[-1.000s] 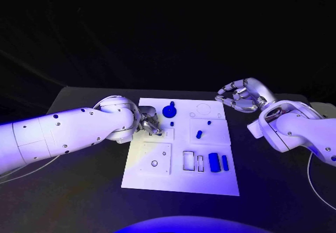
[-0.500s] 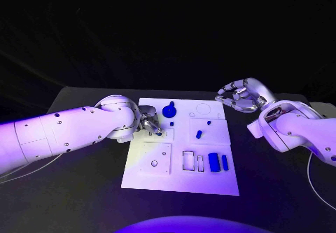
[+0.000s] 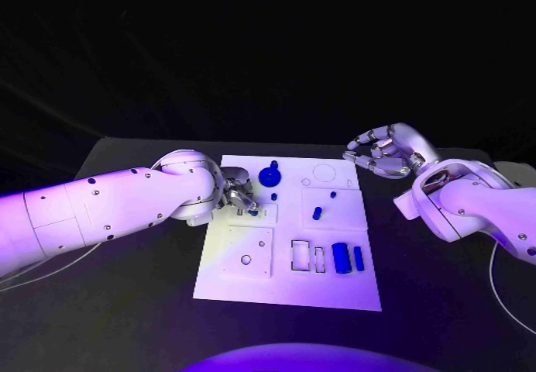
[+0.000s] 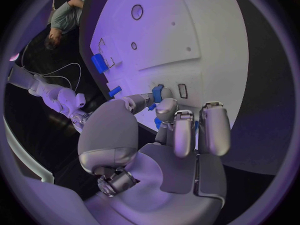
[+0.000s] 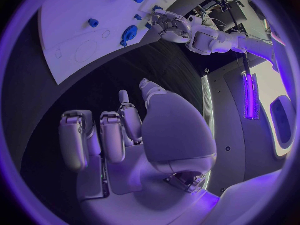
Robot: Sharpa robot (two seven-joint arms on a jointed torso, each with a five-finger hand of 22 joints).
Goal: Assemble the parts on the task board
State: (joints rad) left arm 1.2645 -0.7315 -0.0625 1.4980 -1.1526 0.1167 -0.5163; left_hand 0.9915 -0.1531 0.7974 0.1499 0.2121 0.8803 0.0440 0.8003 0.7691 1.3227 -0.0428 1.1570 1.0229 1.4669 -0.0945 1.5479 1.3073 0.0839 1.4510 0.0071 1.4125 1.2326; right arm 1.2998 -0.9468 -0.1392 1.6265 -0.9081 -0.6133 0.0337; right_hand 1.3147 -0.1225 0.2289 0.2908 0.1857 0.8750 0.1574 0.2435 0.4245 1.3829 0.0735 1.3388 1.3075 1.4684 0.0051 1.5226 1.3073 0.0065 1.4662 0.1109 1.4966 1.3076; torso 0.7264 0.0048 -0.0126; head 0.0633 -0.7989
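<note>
Here the left silver hand (image 3: 238, 194) sits at the upper-left edge of the flat white task board (image 3: 252, 283), fingers closed around a small blue part (image 4: 157, 92) directly above a rectangular slot. The right silver hand (image 3: 386, 152) hovers beyond the board's upper-right corner, fingers loosely apart and empty, farther away.

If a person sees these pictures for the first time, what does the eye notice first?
First the white task board in the middle of the black table, with small blue parts on it. Then the left hand at the board's left edge, pinching a blue piece, and the right hand raised beyond the far right corner, holding nothing.
</note>
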